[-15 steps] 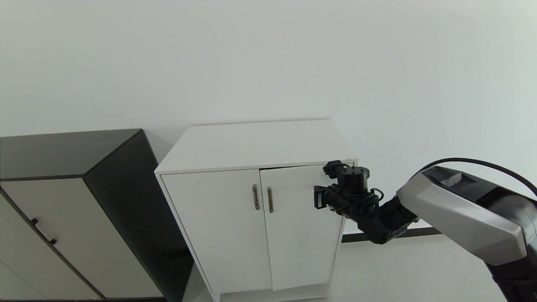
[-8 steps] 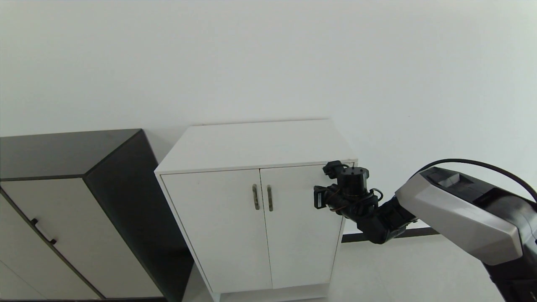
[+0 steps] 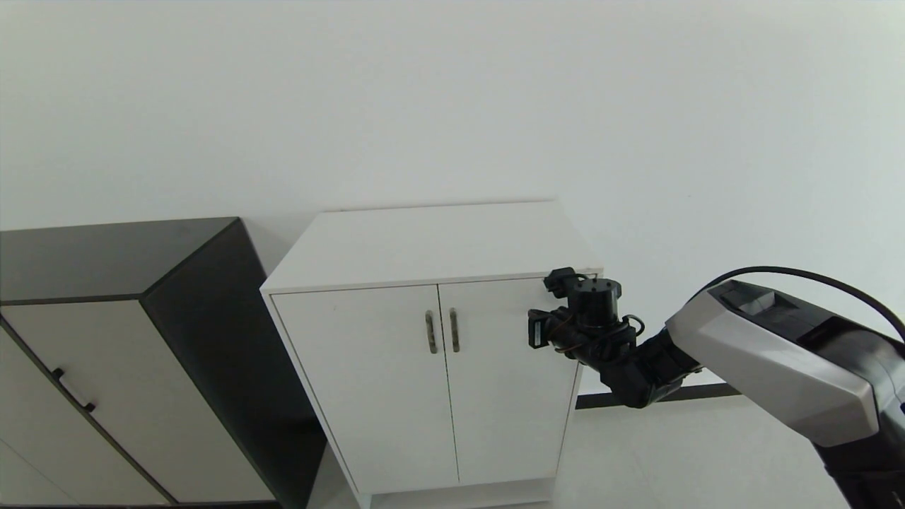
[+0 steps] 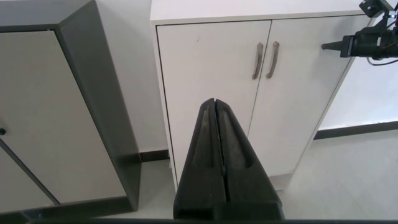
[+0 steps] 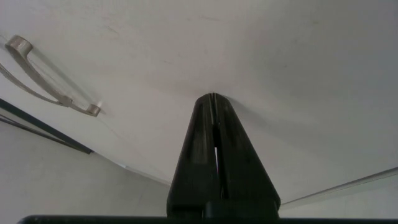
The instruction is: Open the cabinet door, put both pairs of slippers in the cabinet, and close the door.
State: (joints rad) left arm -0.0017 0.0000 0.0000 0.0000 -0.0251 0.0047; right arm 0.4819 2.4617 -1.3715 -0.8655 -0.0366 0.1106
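The white cabinet (image 3: 431, 244) stands against the wall with both doors shut flush. Its two metal handles (image 3: 442, 331) meet at the middle seam. My right gripper (image 3: 535, 331) is shut, and its tip (image 5: 214, 99) presses on the face of the right door (image 3: 495, 403), up near the hinge side. The same handles (image 4: 265, 60) and the right gripper (image 4: 333, 45) appear in the left wrist view. My left gripper (image 4: 215, 102) is shut with nothing in it. It hangs in front of the cabinet, well back from the left door (image 4: 205, 93).
A dark cabinet with beige doors (image 3: 106, 339) stands close on the left of the white one, with a narrow gap between them. A black baseboard (image 3: 601, 401) runs along the wall on the right, above bare floor (image 3: 672, 459).
The right door stood slightly ajar a second ago and now sits flush. My right gripper has moved a little toward the cabinet with it.
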